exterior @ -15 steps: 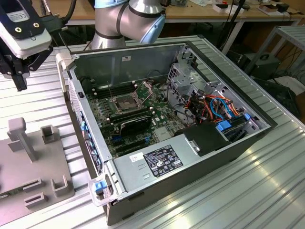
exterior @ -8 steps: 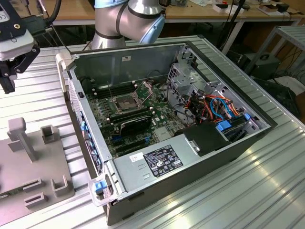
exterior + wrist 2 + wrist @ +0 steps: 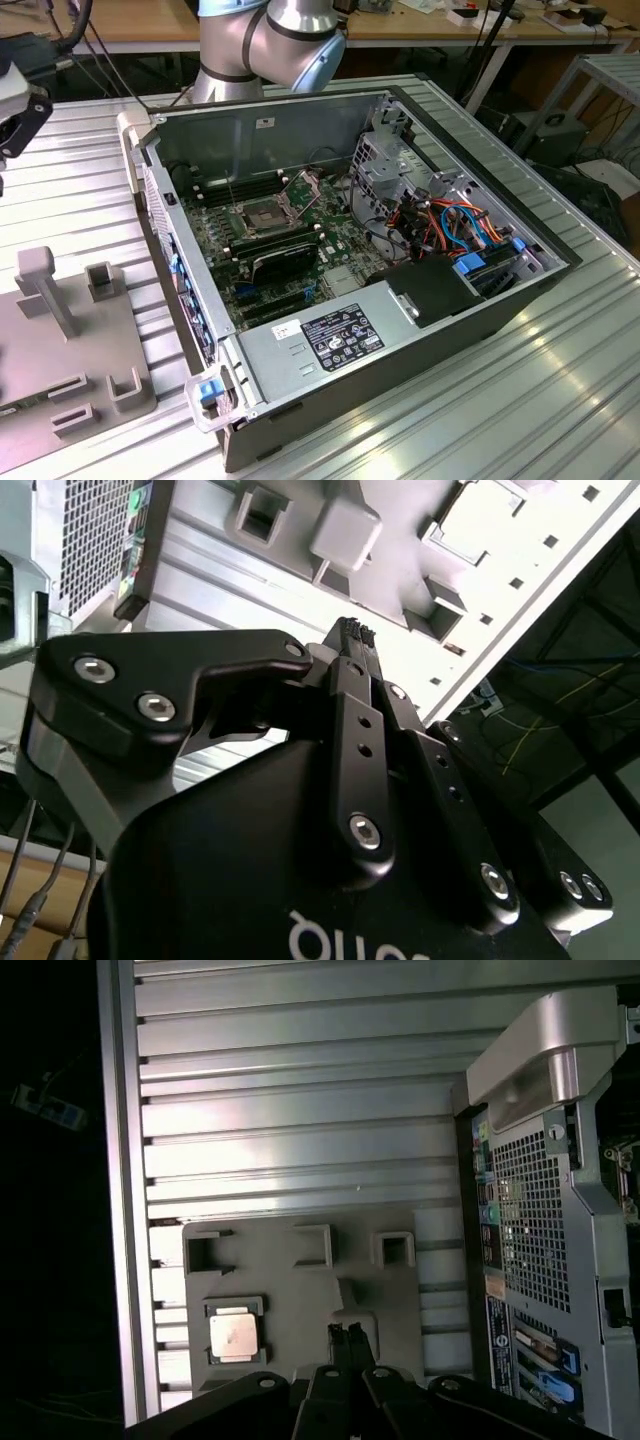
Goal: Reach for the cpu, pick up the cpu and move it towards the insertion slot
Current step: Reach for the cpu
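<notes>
The cpu (image 3: 233,1336) is a small pale metallic square lying face-up in a square holder on a grey fixture plate (image 3: 300,1290), seen in the first wrist view. My gripper (image 3: 348,1336) hangs above that plate, well clear of the cpu and off to one side of it. Its two thin black fingers (image 3: 350,645) are pressed together with nothing between them. The insertion slot (image 3: 262,213) is the silver-framed square socket on the motherboard inside the open computer case (image 3: 470,310). Its hinged bracket (image 3: 305,186) stands raised.
The fixture plate (image 3: 70,350) lies on the ribbed metal table (image 3: 540,400) at the exterior view's left, beside the case's perforated side wall (image 3: 530,1210). Upright pegs and brackets (image 3: 45,280) stand on it. A drive cage and cables (image 3: 440,215) fill the case's right half.
</notes>
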